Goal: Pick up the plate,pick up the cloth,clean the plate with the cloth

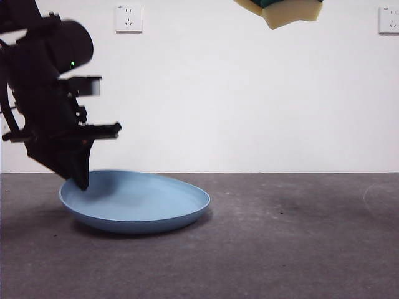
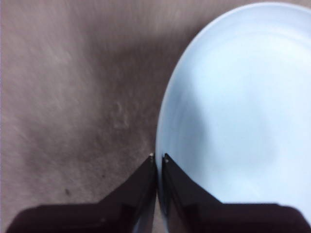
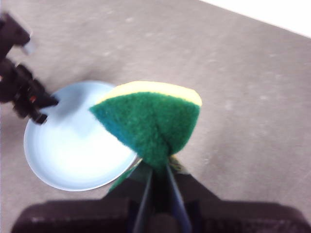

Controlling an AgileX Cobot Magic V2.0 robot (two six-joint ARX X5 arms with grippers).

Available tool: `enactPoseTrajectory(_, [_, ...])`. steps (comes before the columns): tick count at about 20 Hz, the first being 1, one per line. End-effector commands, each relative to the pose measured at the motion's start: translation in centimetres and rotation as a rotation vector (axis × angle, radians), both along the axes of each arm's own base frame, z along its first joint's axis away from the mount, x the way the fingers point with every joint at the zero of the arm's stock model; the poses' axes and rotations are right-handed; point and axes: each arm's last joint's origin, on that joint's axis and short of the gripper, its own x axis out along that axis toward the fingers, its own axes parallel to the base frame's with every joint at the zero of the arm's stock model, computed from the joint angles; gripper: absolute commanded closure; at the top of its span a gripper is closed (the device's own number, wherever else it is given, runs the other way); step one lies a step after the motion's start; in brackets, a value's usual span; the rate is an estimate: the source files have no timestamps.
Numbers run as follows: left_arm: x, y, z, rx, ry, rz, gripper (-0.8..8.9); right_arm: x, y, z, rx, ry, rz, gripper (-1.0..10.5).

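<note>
The light-blue plate [image 1: 137, 202] lies on the grey table at the left, its left rim tilted slightly up. My left gripper [image 1: 81, 182] is shut on that left rim; in the left wrist view the jaws [image 2: 159, 158] pinch the plate's edge [image 2: 233, 111]. My right gripper [image 3: 158, 182] is shut on the cloth, a yellow sponge with a green scouring top [image 3: 150, 121], held high in the air. The sponge shows at the top edge of the front view [image 1: 283, 11]. The plate lies far below it in the right wrist view [image 3: 73, 150].
Grey table surface [image 1: 280, 249] stretches to the right of the plate. A white wall with two power sockets [image 1: 128, 17] stands behind.
</note>
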Motion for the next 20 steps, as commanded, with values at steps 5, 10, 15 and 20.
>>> enactPoseTrajectory(5, [0.0, 0.0, -1.5, 0.019, 0.068, 0.017, 2.76, 1.8, 0.1, -1.1, -0.032, 0.016, -0.043, 9.6])
enactPoseTrajectory(10, [-1.5, -0.2, -1.2, -0.037, 0.197, 0.069, 2.79, 6.1, 0.8, -4.9, -0.114, 0.128, -0.116, 9.6])
enactPoseTrajectory(15, [-4.5, -1.8, 4.0, -0.09, 0.058, -0.028, 2.79, 11.2, 1.7, -11.3, -0.187, 0.281, -0.148, 9.6])
enactPoseTrajectory(20, [-9.0, -1.6, 10.2, -0.187, -0.149, -0.104, 2.79, 14.0, 1.8, -16.7, -0.166, 0.449, -0.104, 9.6])
